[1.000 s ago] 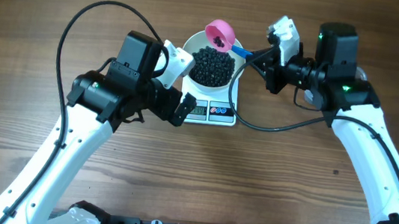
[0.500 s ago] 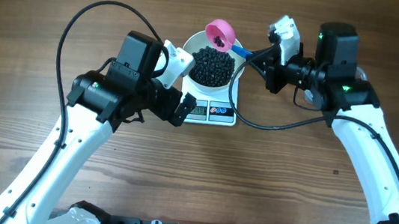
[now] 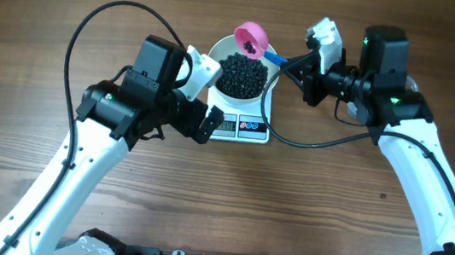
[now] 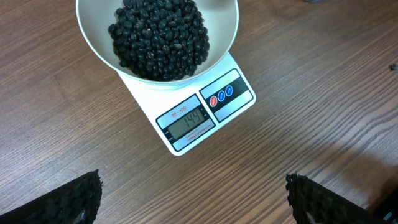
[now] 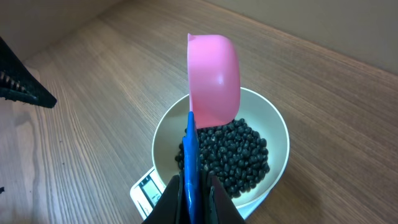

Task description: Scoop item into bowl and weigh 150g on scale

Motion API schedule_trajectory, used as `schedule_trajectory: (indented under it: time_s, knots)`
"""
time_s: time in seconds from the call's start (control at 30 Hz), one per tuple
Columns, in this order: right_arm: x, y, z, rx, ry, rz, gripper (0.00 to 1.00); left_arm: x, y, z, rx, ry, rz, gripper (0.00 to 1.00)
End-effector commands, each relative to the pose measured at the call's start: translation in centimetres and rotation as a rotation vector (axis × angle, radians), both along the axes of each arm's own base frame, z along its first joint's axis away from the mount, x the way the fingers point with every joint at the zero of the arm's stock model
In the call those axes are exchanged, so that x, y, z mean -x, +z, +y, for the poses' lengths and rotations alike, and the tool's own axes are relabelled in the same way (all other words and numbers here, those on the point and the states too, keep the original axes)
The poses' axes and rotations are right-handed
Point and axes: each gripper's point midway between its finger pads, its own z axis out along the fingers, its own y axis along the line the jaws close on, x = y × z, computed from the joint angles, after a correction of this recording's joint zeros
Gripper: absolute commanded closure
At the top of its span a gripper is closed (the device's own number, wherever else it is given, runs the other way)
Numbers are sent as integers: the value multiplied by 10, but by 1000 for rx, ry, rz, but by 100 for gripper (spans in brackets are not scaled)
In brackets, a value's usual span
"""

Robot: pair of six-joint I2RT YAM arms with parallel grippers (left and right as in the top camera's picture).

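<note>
Pink scoop (image 5: 214, 78), blue handle (image 5: 191, 149) pinched shut in my right tool (image 5: 193, 193), tips over the bowl (image 5: 281, 140) of beans (image 5: 239, 155) on the scale (image 4: 233, 102) (reading just under target), so I'd shake in only a few; left tool (image 4: 194, 200) gapes empty.

Overhead looks straight down on the whole table (image 3: 328, 225) — both wrist views sit close, angled downward, sharing the bowl (image 4: 225, 42) and scale (image 4: 186, 122).
</note>
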Motion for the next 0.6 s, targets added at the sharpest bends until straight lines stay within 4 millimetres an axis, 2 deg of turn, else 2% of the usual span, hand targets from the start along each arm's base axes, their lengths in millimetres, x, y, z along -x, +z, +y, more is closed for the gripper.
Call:
schedule_trajectory:
  time_s: [0.0, 0.57]
  knots:
    - [1, 8, 2, -8, 0, -18, 96, 0, 8, -5, 14, -26, -22, 0]
    - [0, 6, 2, -4, 2, -17, 96, -1, 8, -5, 14, -26, -22, 0]
